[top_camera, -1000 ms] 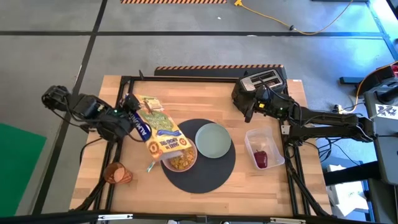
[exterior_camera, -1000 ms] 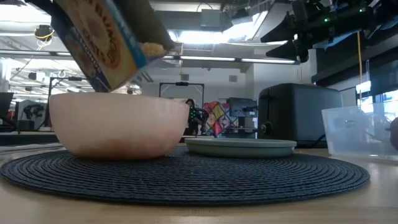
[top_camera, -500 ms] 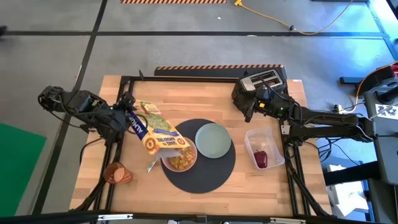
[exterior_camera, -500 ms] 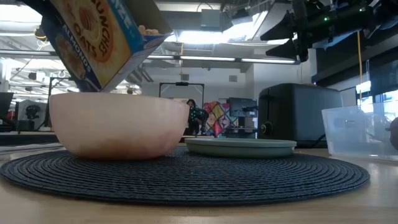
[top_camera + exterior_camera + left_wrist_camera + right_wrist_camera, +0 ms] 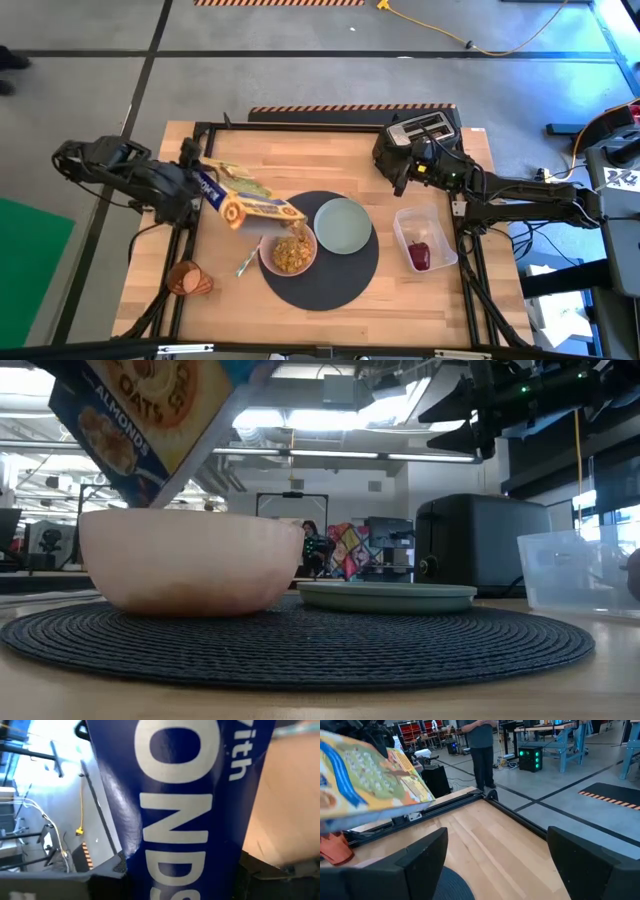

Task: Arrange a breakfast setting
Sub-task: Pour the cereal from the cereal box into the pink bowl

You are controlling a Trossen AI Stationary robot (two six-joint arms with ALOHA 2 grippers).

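At the table's left edge, the left gripper [image 5: 192, 187] is clamped on the bottom end of a cereal box [image 5: 245, 200], tipped mouth-down over the pink bowl [image 5: 288, 250] on the dark mat [image 5: 335, 285]; cereal already lies in the bowl. To pour well, I would hold the mouth over the bowl's middle and level the box gently once full enough, so nothing spills onto the spoon [image 5: 244, 265] beside it. The amber cup [image 5: 186, 278] sits near the front left corner. The green plate [image 5: 343, 225] lies empty just beside the bowl. Above the toaster [image 5: 425, 127], the right gripper [image 5: 400, 172] waits, fingers spread wide and empty. The red fruit [image 5: 419, 255] rests in the plastic tub [image 5: 440, 232].
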